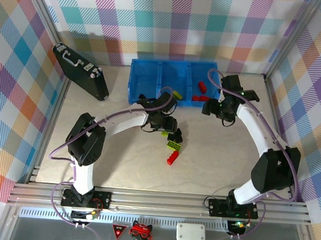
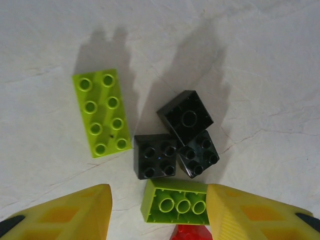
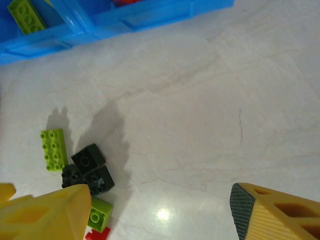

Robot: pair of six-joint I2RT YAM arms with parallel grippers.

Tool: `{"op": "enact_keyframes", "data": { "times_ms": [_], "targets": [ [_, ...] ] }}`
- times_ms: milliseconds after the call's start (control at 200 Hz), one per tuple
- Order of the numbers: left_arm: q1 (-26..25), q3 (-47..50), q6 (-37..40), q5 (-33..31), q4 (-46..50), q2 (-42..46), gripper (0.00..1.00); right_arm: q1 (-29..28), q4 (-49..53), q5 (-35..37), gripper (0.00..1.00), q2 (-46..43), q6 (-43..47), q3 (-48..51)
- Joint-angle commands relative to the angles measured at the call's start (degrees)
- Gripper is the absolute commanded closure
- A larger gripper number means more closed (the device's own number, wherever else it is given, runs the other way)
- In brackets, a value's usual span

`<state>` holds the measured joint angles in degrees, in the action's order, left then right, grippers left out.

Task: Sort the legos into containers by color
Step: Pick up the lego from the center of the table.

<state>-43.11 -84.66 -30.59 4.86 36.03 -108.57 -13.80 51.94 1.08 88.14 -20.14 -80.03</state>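
Left gripper (image 2: 159, 199) spread wide, well above a lime brick (image 2: 175, 202), not touching it. Three black bricks (image 2: 155, 156) huddle just beyond on the table (image 2: 260, 60). Right gripper (image 3: 160, 200) gapes empty near the blue containers (image 3: 150, 20).

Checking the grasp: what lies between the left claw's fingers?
Nothing lies between the fingers; a lime green brick lies on the table below them, seen in the left wrist view; black and red bricks beside it.
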Motion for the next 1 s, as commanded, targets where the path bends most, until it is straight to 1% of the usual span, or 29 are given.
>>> {"op": "enact_keyframes", "data": {
  "times_ms": [0, 180, 440, 775, 995],
  "targets": [
    [-0.9, -1.7, 0.4, -0.8, 2.6, -2.4, 0.48, 0.8, 0.6, 2.0, 0.25, -3.9, -0.2, 2.5],
    [-2.3, -4.1, 1.2, -1.5, 4.1, -5.9, 0.49, 1.7, 1.5, 2.9, 0.26, -7.0, 0.5, 4.4],
    [-3.2, -5.3, 1.4, -0.8, 4.9, -8.4, 0.54, 1.9, 2.1, 2.5, 0.27, -7.5, 0.9, 4.5],
    [-3.4, -7.2, 1.3, 0.0, 5.6, -11.0, 0.53, 1.9, 2.4, 2.2, 0.27, -8.1, 0.8, 4.4],
    [-3.7, -7.7, 1.3, -1.2, 7.1, -12.1, 0.53, 1.9, 2.1, 2.3, 0.27, -8.2, 1.0, 4.6]
  ]
}}
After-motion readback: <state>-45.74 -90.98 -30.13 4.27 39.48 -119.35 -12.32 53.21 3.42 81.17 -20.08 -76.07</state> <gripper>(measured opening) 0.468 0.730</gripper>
